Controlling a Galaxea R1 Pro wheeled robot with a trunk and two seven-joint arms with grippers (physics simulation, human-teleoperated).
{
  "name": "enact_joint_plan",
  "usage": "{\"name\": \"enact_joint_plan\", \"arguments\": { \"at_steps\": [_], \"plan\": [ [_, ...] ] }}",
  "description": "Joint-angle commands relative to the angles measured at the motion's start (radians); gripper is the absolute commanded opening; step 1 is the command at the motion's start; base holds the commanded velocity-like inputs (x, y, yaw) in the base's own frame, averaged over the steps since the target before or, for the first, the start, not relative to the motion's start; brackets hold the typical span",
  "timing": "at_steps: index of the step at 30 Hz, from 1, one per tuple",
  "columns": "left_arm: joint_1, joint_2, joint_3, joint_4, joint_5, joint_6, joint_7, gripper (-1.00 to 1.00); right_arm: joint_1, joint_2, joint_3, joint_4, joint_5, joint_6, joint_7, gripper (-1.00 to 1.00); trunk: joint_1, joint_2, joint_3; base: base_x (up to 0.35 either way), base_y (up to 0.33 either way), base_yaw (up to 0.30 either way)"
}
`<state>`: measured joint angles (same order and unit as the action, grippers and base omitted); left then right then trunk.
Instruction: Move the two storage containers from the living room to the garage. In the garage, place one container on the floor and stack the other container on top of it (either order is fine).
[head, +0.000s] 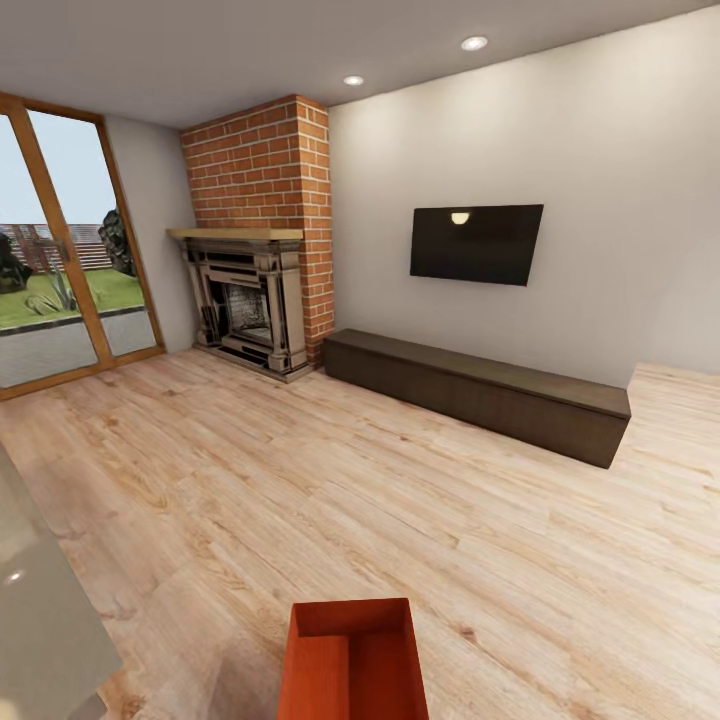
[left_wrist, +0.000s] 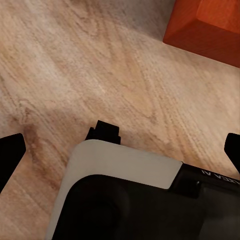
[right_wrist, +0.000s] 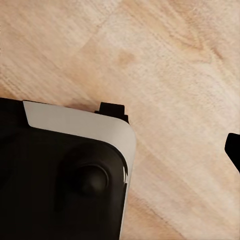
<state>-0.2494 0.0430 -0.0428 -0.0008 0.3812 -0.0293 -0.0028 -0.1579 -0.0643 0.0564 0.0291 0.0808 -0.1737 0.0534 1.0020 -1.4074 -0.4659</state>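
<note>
One red-orange storage container sits open-topped on the light wood floor of the living room, just in front of me at the view's lower edge. Its corner also shows in the left wrist view. My left gripper hangs open over the planks beside my white-and-black base, its black fingertips spread far apart and holding nothing. My right gripper is open too, with one fingertip showing over bare planks. The garage is out of view.
A red-brick fireplace stands in the far corner beside a glass door. A black TV hangs above a long dark low cabinet. A grey surface edge lies near left.
</note>
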Motion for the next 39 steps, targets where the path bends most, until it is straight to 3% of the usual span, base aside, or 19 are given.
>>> {"name": "enact_joint_plan", "arguments": {
  "at_steps": [1,11,39],
  "plan": [
    [-0.001,0.000,-0.005,0.001,0.007,-0.003,0.000,1.00,-0.001,0.000,0.005,0.003,0.005,-0.006,0.000,1.00,0.000,-0.001,-0.001,0.000,0.000,0.000],
    [-0.001,0.004,-0.006,-0.001,0.000,-0.003,-0.001,1.00,-0.001,0.006,0.006,0.003,0.003,-0.002,-0.002,1.00,0.000,-0.001,-0.004,0.000,0.000,0.000],
    [-0.001,0.006,-0.012,-0.007,-0.008,-0.004,-0.002,1.00,-0.001,-0.002,0.010,0.003,0.007,0.006,0.007,1.00,0.000,-0.001,-0.048,0.000,0.000,0.000]
  ]
}}
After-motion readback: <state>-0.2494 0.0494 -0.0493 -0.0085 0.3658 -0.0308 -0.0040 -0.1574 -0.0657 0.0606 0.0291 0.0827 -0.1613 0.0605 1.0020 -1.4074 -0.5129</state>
